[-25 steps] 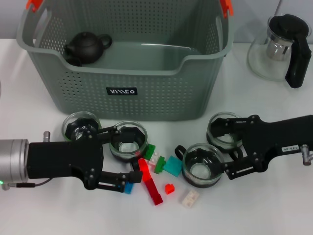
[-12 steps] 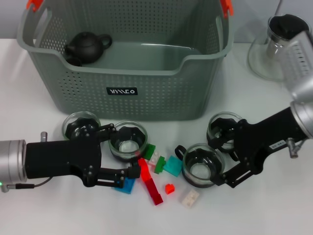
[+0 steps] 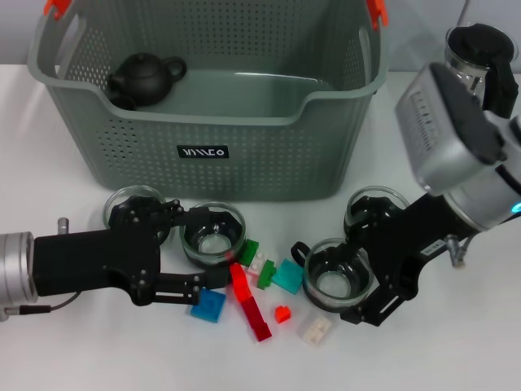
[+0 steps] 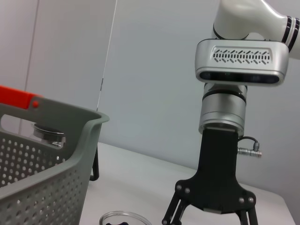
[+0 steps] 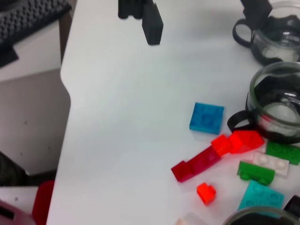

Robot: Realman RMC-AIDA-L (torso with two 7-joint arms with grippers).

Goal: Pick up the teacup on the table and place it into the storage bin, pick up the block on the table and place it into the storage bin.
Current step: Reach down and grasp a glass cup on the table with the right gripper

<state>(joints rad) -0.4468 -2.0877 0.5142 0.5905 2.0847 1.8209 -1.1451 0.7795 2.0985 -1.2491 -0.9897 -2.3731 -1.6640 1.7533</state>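
The large grey-green perforated plastic storage bin [image 3: 212,98] fills the upper left and centre of the head view, with orange-red clips on its handles and a small black label [image 3: 203,151] with white lettering on its front wall; the letters cannot be read. A dark brown clay teapot [image 3: 145,77] sits inside the bin at its upper left corner.

On the white tabletop [image 3: 456,350] below the bin stand four clear glass teacups: one at lower left [image 3: 134,208], one just beside it [image 3: 213,232], one at centre right [image 3: 335,274] and one above that [image 3: 375,213]. Between them lies a scatter of plastic blocks: a blue square block [image 3: 208,305], a long red block [image 3: 251,303], a small red block [image 3: 282,314], a green block [image 3: 249,250], a teal block [image 3: 286,276] and a whitish block [image 3: 315,329].

The left claw [image 3: 203,248] reaches in horizontally from the left edge, fingers spread, the upper one above the second teacup and the lower one just above the blue square block. The right claw [image 3: 362,269] comes down steeply from the upper right, its fingers spread above the centre-right teacup. A glass jug with a black handle [image 3: 480,57] stands at the upper right.
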